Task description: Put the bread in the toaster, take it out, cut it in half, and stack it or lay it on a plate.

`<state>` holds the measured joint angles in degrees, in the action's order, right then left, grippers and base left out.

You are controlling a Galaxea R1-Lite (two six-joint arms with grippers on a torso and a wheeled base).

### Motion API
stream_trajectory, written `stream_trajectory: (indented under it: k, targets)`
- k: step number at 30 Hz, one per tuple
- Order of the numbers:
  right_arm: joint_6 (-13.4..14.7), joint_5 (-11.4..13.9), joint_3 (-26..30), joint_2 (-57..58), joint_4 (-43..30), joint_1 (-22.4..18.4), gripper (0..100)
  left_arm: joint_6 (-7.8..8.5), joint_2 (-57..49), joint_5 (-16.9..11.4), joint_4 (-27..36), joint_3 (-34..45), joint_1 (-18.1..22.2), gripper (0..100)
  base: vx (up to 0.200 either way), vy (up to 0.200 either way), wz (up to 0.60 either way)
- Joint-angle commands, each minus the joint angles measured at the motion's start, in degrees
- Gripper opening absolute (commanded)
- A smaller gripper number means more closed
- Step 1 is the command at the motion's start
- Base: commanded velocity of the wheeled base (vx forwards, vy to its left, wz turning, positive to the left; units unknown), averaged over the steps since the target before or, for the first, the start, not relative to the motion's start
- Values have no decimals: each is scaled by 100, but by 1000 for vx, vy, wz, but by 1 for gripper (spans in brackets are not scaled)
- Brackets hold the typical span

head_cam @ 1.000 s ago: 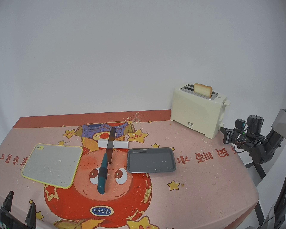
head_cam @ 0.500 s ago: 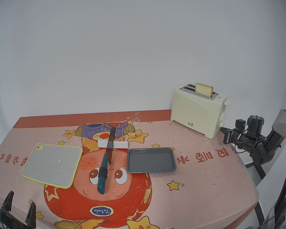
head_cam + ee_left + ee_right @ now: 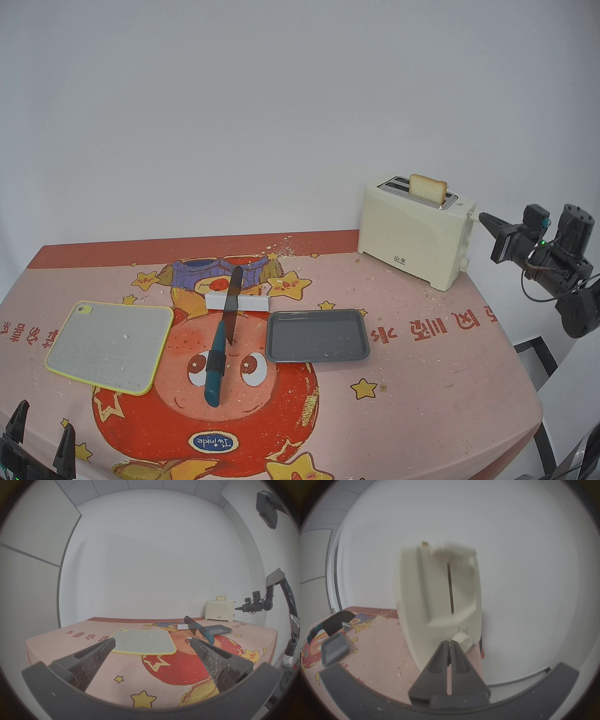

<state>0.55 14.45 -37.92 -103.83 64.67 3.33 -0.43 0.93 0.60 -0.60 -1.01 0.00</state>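
Observation:
A cream toaster (image 3: 412, 240) stands at the table's back right with a slice of bread (image 3: 428, 188) sticking up out of its front slot. My right gripper (image 3: 483, 219) is shut, its tips just beside the toaster's side lever (image 3: 475, 215), with nothing held. In the right wrist view the shut fingertips (image 3: 449, 643) point at the toaster's end face (image 3: 437, 605), below the lever (image 3: 453, 550). My left gripper (image 3: 153, 642) is open and held low at the table's front left corner (image 3: 40, 431).
A grey cutting board with a yellow rim (image 3: 109, 344) lies at the left. A teal-handled knife (image 3: 220, 353) leans on a small white block (image 3: 237, 302) at the centre. Beside it lies a dark grey tray (image 3: 317, 335). Crumbs are scattered near the toaster.
My right gripper has risen from low beside the toaster to the height of its lever. The bread has shifted slightly in the slot. The left arm has not moved.

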Motion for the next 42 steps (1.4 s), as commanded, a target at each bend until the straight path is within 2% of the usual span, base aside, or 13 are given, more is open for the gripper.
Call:
stream_trajectory:
  k: [1, 3, 7, 11, 13, 16, 17, 31, 39, 42]
  targets:
    - [-231, 243, -1085, 390, -1150, -34, 0, -1, -93, 2, -2, 101, 0, 100, 0, 0, 0]
    - [-415, 489, -1463, 231, -1519, -8, 0, -1, -93, 2, -2, 101, 0, 100, 0, 0, 0]
    - [-512, 937, -2342, -305, -2046, 133, 0, -1, -93, 2, -2, 101, 0, 100, 0, 0, 0]
    - [-547, 1078, -3001, -850, -2468, 186, 0, -1, -93, 2, -2, 101, 0, 100, 0, 0, 0]
    - [-723, 1192, -3353, -1069, -2864, 177, 0, -1, -93, 2, -2, 101, 0, 100, 0, 0, 0]
    - [-925, 1350, -3564, -1184, -3303, 142, 0, -1, -93, 2, -2, 101, 0, 100, 0, 0, 0]
    - [-1022, 1359, -3625, -1219, -3461, 133, 100, -1, -93, 2, -2, 101, 0, 100, 0, 0, 0]
    - [-1030, 1552, -4003, -1439, -3461, -25, 100, 8, -93, 2, -2, 101, 0, 100, 0, 0, 0]
    - [-978, 1640, -4812, -1474, -4525, -16, 100, -1, -93, 2, -2, 101, 0, 100, 0, 0, 0]
    - [-951, 1632, -5076, -1641, -4709, -8, 100, -1, -93, 2, -2, 101, 0, 100, 0, 0, 0]
